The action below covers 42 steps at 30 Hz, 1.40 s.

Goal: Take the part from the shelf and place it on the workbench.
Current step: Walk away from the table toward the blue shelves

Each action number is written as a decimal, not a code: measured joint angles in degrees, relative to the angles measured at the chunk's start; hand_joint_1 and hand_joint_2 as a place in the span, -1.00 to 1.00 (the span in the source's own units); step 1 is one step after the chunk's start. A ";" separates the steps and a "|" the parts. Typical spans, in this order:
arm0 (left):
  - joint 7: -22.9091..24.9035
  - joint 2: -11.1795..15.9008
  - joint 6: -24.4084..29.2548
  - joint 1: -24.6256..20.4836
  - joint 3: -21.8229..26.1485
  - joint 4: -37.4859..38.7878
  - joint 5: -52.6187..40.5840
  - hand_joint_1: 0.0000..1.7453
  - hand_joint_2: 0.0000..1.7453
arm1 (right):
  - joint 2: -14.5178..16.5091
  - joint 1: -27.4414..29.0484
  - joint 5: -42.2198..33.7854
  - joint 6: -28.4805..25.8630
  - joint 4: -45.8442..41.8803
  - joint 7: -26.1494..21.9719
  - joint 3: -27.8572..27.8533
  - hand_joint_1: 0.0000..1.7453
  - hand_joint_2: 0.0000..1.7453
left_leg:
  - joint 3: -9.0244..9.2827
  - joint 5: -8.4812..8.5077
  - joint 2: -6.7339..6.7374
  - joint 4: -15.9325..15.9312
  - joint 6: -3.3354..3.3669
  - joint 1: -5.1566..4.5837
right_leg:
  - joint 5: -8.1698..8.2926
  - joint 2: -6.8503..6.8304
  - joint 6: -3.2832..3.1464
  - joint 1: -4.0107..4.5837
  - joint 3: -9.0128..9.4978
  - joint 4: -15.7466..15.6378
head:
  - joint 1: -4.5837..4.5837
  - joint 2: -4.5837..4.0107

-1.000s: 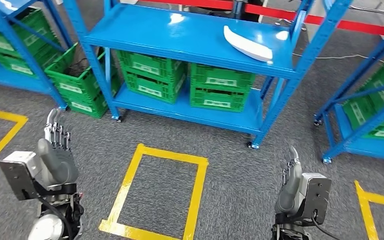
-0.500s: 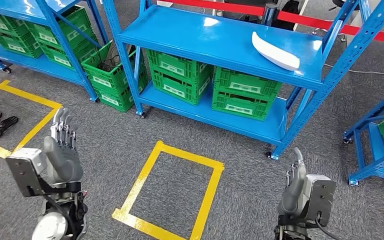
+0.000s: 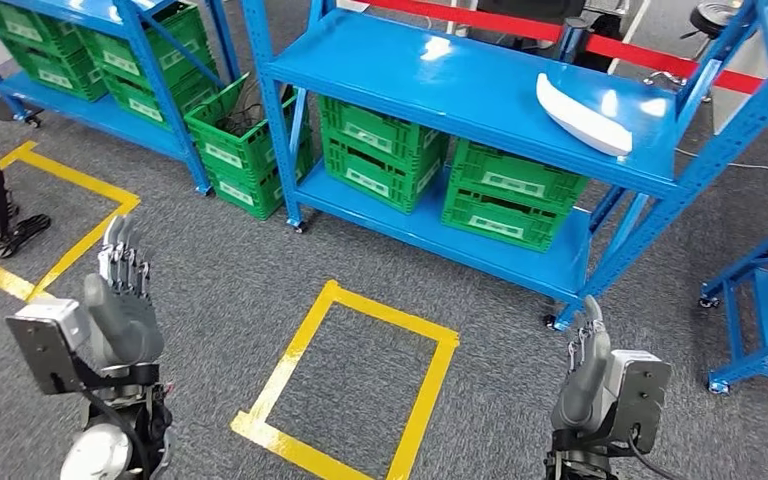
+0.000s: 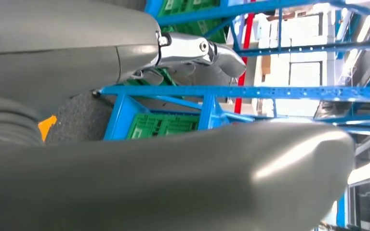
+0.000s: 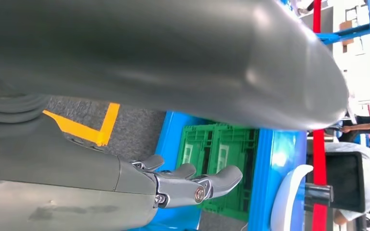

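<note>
We are facing the shelf with both hands empty.
The white part [image 3: 582, 116] is lying on the blue shelf [image 3: 440, 80], well out of reach, so we are holding our left hand [image 3: 120, 300] and right hand [image 3: 585, 365] low, fingers extended and apart, ready for the reach.

We've got the part [image 3: 582, 115], a long curved white shell, lying flat on the blue shelf's [image 3: 440, 80] top deck, up around 1 o'clock.
</note>
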 joint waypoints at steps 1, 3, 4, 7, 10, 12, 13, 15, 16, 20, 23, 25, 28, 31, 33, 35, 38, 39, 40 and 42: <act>-0.01 0.00 -0.04 0.03 0.00 0.03 0.01 -1.00 -1.00 | 0.00 0.06 -0.01 0.00 0.01 0.00 0.00 -1.00 -1.00 | 0.04 -0.11 -0.08 0.01 0.05 -0.06 | -0.89 0.00 0.14 -0.08 -1.95 3.07 | 0.19 0.00; 0.02 0.00 -0.11 0.06 0.00 0.11 0.02 -1.00 -1.00 | 0.00 0.15 -0.01 -0.02 0.03 0.00 0.00 -1.00 -1.00 | 0.38 -0.52 -0.29 0.03 0.07 -0.16 | 0.32 0.00 0.05 -0.14 -3.65 4.10 | 0.51 0.00; 0.04 0.00 -0.14 0.06 0.00 0.14 0.02 -1.00 -1.00 | 0.00 0.16 -0.01 -0.06 0.05 0.00 0.00 -1.00 -1.00 | 0.73 -0.79 -0.40 0.03 0.04 -0.20 | 2.39 0.00 -0.17 -0.13 -3.05 1.60 | 0.67 0.00; 0.21 0.01 -0.25 0.06 0.01 0.19 0.02 -1.00 -1.00 | 0.00 0.10 -0.01 -0.22 0.10 0.00 0.01 -1.00 -1.00 | 1.76 -1.68 -0.65 -0.04 -0.31 -0.29 | 6.41 -0.08 -1.29 0.29 0.37 -8.20 | 1.07 0.00; 0.54 0.02 -0.41 0.08 -0.01 0.27 0.01 -1.00 -1.00 | 0.00 0.24 0.01 -0.27 0.14 0.01 0.04 -1.00 -1.00 | 2.30 -1.90 -0.69 0.42 -1.32 -0.27 | 4.90 0.05 -2.81 0.83 2.35 -10.84 | 1.19 0.00; 0.57 0.02 -0.51 0.04 -0.03 0.32 0.00 -1.00 -1.00 | 0.01 0.23 0.04 -0.28 0.09 -0.01 0.04 -1.00 -1.00 | 2.11 -2.26 -0.51 2.44 -1.75 -0.24 | 5.67 0.11 -3.60 0.67 4.35 -11.86 | 1.00 0.00; 0.57 0.06 -0.56 -0.02 -0.03 0.32 0.00 -1.00 -1.00 | 0.02 0.10 0.04 -0.29 0.07 0.00 0.04 -1.00 -1.00 | 1.11 -3.02 -0.43 4.51 -1.86 -0.22 | 5.61 0.08 -3.86 0.56 5.46 -12.07 | 0.79 0.00; 0.54 0.14 -0.66 0.01 -0.02 0.32 -0.01 -1.00 -1.00 | 0.04 -0.07 0.05 -0.28 0.04 -0.01 0.04 -1.00 -1.00 | -2.94 -5.55 -0.34 10.79 -2.05 -0.15 | 5.18 -0.05 -4.19 0.51 6.28 -12.21 | 0.23 0.00; 0.54 0.18 -0.73 0.08 -0.02 0.33 -0.01 -1.00 -1.00 | 0.05 -0.04 0.03 -0.27 0.05 0.00 0.04 -1.00 -1.00 | -5.31 -6.81 -0.32 13.76 -2.18 -0.11 | 4.91 -0.01 -4.23 0.51 6.47 -12.17 | -0.04 0.00; 0.34 0.20 -1.16 0.19 -0.03 0.34 -0.05 -1.00 -1.00 | 0.13 0.00 -0.04 -0.16 0.07 0.00 0.04 -1.00 -1.00 | -7.88 -2.88 0.01 10.51 -2.53 0.33 | 3.08 0.19 -3.60 0.32 8.03 -11.79 | -0.90 0.00; 0.20 0.19 -1.32 0.12 -0.07 0.43 -0.05 -1.00 -1.00 | 0.24 -0.29 -0.13 -0.03 0.19 -0.01 0.05 -1.00 -1.00 | -5.70 1.51 0.35 2.92 -2.48 0.42 | 1.31 0.32 -2.40 0.34 8.79 -10.91 | -1.32 0.00; 0.02 0.14 -1.38 0.06 -0.08 0.47 0.13 -1.00 -1.00 | 0.27 -0.45 -0.22 0.00 0.24 -0.09 0.05 -1.00 -1.00 | -5.18 1.06 0.33 2.58 -1.73 0.31 | 0.72 0.39 -1.64 0.43 8.98 -10.42 | -1.28 0.00; -0.28 -0.17 -1.80 -0.25 -0.09 0.18 0.06 -1.00 -1.00 | 0.30 -0.73 -0.40 -0.13 0.22 -0.38 0.04 -1.00 -1.00 | -3.97 1.47 0.11 2.23 -0.84 0.53 | 0.71 0.34 -0.78 0.21 7.07 -7.18 | -0.80 0.00; -0.26 -0.47 -2.08 -0.63 -0.25 -0.03 -0.27 -1.00 -1.00 | 0.31 -0.77 -0.63 -0.25 0.22 -0.62 -0.06 -1.00 -1.00 | -2.90 0.70 -0.06 1.77 -0.37 0.44 | -1.43 0.33 -0.28 0.03 -0.12 2.95 | -0.07 0.00; -0.19 -0.58 -2.12 -0.68 -0.42 -0.03 -0.37 -1.00 -1.00 | 0.31 -0.66 -0.75 -0.25 0.22 -0.66 -0.12 -1.00 -1.00 | -1.96 -0.15 -0.23 1.72 -0.25 0.22 | -3.20 0.33 -0.34 0.04 -3.52 5.61 | 0.37 0.00; -0.05 -0.64 -2.11 -0.71 -0.54 -0.03 -0.44 -1.00 -1.00 | 0.31 -0.59 -0.79 -0.25 0.22 -0.72 -0.17 -1.00 -1.00 | -0.58 -1.15 -0.41 1.70 -0.19 -0.12 | -0.72 0.35 -0.91 0.18 -3.50 1.64 | 0.82 0.00; 0.17 -0.70 -2.09 -0.80 -0.59 -0.03 -0.49 -1.00 -1.00 | 0.29 -0.55 -0.83 -0.25 0.22 -0.80 -0.22 -1.00 -1.00 | 1.01 -2.51 -0.67 1.47 -0.41 -0.39 | 5.60 0.42 -2.72 1.06 -1.17 -7.52 | 1.15 0.00; 0.26 -0.72 -2.08 -0.82 -0.60 -0.03 -0.48 -1.00 -1.00 | 0.28 -0.53 -0.84 -0.25 0.18 -0.81 -0.24 -1.00 -1.00 | 1.35 -2.82 -0.74 1.31 -0.67 -0.35 | 5.99 0.49 -3.22 1.37 -0.57 -8.78 | 1.23 0.00; 0.35 -0.74 -2.08 -0.84 -0.62 -0.02 -0.48 -1.00 -1.00 | 0.28 -0.50 -0.85 -0.25 0.14 -0.82 -0.25 -1.00 -1.00 | 1.84 -2.87 -0.78 1.33 -1.01 -0.34 | 5.55 0.56 -3.52 1.55 -0.38 -9.14 | 1.25 0.00; 0.46 -0.78 -2.04 -0.90 -0.67 -0.02 -0.47 -1.00 -1.00 | 0.28 -0.47 -0.84 -0.25 0.04 -0.83 -0.27 -1.00 -1.00 | 2.49 -3.03 -0.64 1.68 -1.59 -0.32 | 6.04 0.64 -3.98 1.49 1.36 -10.40 | 1.35 0.00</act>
